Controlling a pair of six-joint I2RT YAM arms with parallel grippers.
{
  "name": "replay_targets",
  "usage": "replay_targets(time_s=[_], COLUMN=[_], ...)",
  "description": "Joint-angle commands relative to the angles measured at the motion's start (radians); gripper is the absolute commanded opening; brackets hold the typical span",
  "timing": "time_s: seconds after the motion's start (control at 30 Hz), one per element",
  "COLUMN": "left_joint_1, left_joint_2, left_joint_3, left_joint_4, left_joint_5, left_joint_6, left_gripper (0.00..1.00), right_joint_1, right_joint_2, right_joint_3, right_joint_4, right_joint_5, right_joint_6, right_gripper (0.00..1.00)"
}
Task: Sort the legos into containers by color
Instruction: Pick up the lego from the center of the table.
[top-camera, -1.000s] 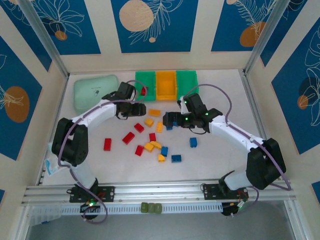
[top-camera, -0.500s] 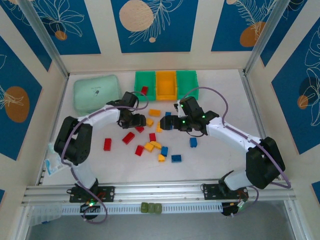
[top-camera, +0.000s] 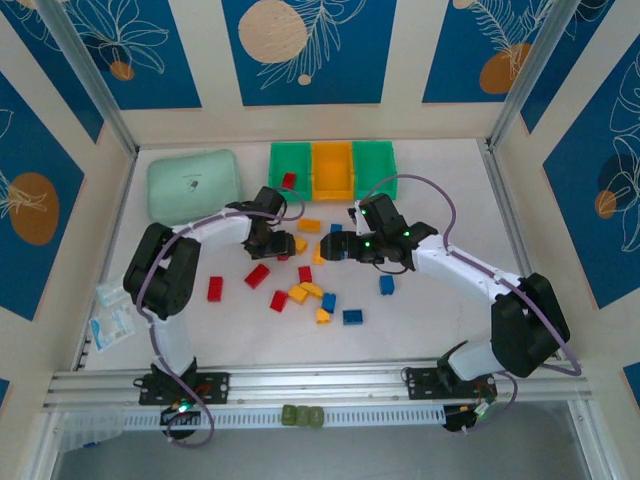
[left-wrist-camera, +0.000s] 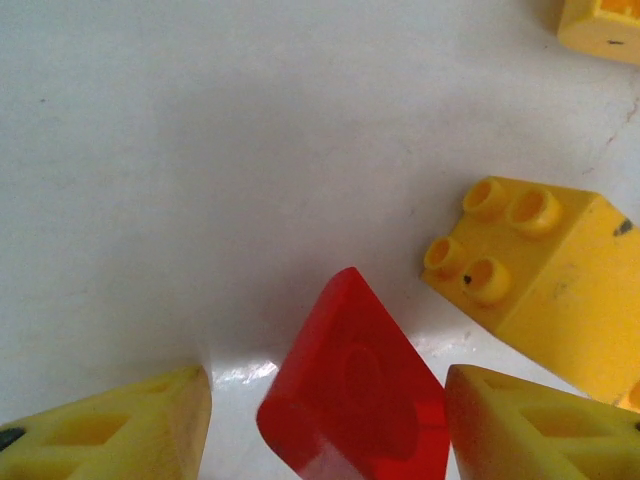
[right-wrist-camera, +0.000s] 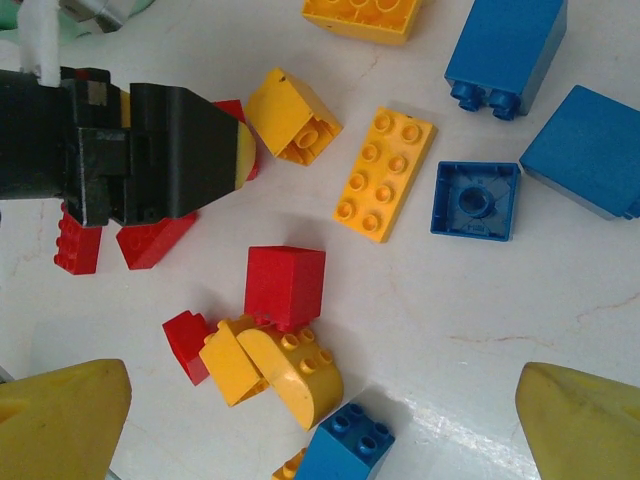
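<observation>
Red brick (left-wrist-camera: 350, 395) sits cornerwise between the parted fingers of the left gripper (left-wrist-camera: 325, 425), so closing on its corners could spin it out toward the yellow brick (left-wrist-camera: 545, 285) just ahead-right; right gripper (right-wrist-camera: 322, 415) gapes too

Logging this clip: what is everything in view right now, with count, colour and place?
containers: three joined bins, green, orange, green; far side of the table, centre.
red legos: about six; one in the left green bin, the others loose mid-table.
yellow legos: about six; loose mid-table.
blue legos: about five; loose, centre to right.
lidded box: one, pale mint; far left.
packets: a few, white and blue; left edge.
table: one, white.
left gripper: open, yellow fingertips either side of a red lego.
right gripper: open, over the pile.
</observation>
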Motion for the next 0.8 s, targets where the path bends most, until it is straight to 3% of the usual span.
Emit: replay_targets(time_s=[0.0,0.2,0.53,0.77], left_joint_1=[-0.015,-0.016,-0.016,-0.015], left_joint_2=[0.028,0.041,0.027,-0.043], left_joint_3=[0.037,0.043,0.037,0.063], left_joint_4=[0.004,0.024,0.035,-0.007], left_joint_5=[-0.019,-0.019,-0.011,-0.08], left_joint_6=[-0.011,-0.015,-0.019,0.012], left_gripper=[0.62,0.55,0.34,0.25], right_joint_1=[0.005,0.005,-0.004,-0.027], right_joint_2=[0.007,0.005,0.005,0.001], right_joint_3=[-0.007,-0.007,0.002,0.019], right_joint_4=[-0.005,-0.006,-0.006,0.002], right_joint_5=[0.013,0.015,0.01,-0.021], right_joint_6=[-0.007,-0.011,-0.018,-0.021], right_gripper=[0.99,0.99,0.99,0.99])
